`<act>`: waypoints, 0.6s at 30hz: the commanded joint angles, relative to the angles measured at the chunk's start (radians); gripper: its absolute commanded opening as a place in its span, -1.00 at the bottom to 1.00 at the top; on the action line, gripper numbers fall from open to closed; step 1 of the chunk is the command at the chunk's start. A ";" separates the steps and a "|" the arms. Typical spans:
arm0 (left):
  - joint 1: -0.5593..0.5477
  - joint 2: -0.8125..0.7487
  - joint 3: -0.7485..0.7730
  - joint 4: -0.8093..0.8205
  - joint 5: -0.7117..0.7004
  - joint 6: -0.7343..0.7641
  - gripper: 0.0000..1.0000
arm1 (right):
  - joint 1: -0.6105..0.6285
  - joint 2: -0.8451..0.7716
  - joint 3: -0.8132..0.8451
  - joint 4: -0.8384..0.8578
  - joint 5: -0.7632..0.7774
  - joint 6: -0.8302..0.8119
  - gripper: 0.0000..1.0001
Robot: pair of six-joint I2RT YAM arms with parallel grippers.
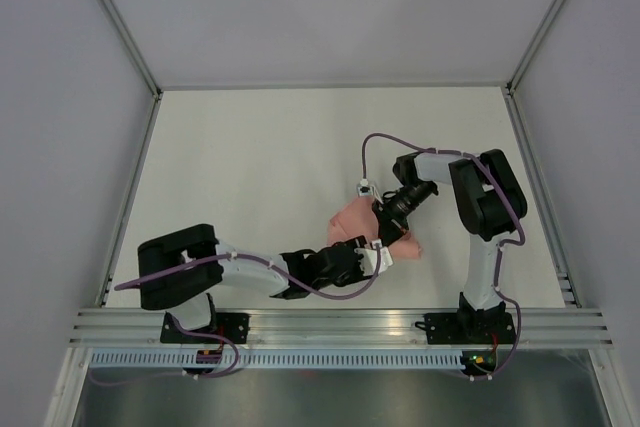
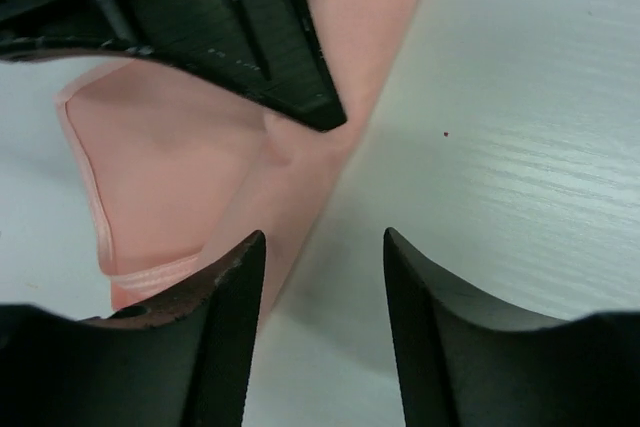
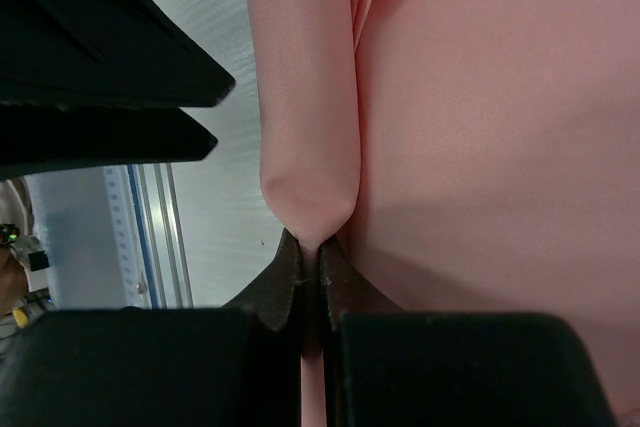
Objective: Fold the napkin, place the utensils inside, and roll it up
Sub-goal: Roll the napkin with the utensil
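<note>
Right hand (image 3: 310, 247) is clamped tight on a fold of the napkin (image 3: 480, 147), pinched right at the tips. Left hand (image 2: 325, 247) is released, fingers spread over the cloth's edge, gripping nothing. The napkin sits bunched mid-worktop (image 1: 260, 157), toward the near side, between both hands.

Light in the top view is bright, even and diffuse. The table (image 1: 250, 167) looks pale and flat, with faint soft shadows under the arms (image 1: 240, 277). In both wrist views the near fingers (image 2: 200, 347) are underexposed, almost black, and blurred at the edges. The napkin (image 2: 170, 167) shows a gentle sheen and a soft shadow along its right side; the table grain beside it is fairly sharp.
</note>
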 commanded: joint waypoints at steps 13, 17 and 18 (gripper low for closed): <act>-0.033 0.172 0.087 0.115 -0.078 0.339 0.29 | -0.005 0.116 0.015 0.066 0.190 -0.061 -0.99; -0.031 0.195 0.107 0.057 -0.027 0.342 0.28 | -0.003 0.132 0.037 0.053 0.190 -0.061 -0.99; -0.025 0.201 0.117 0.028 -0.018 0.336 0.27 | -0.003 0.138 0.041 0.050 0.190 -0.059 -0.99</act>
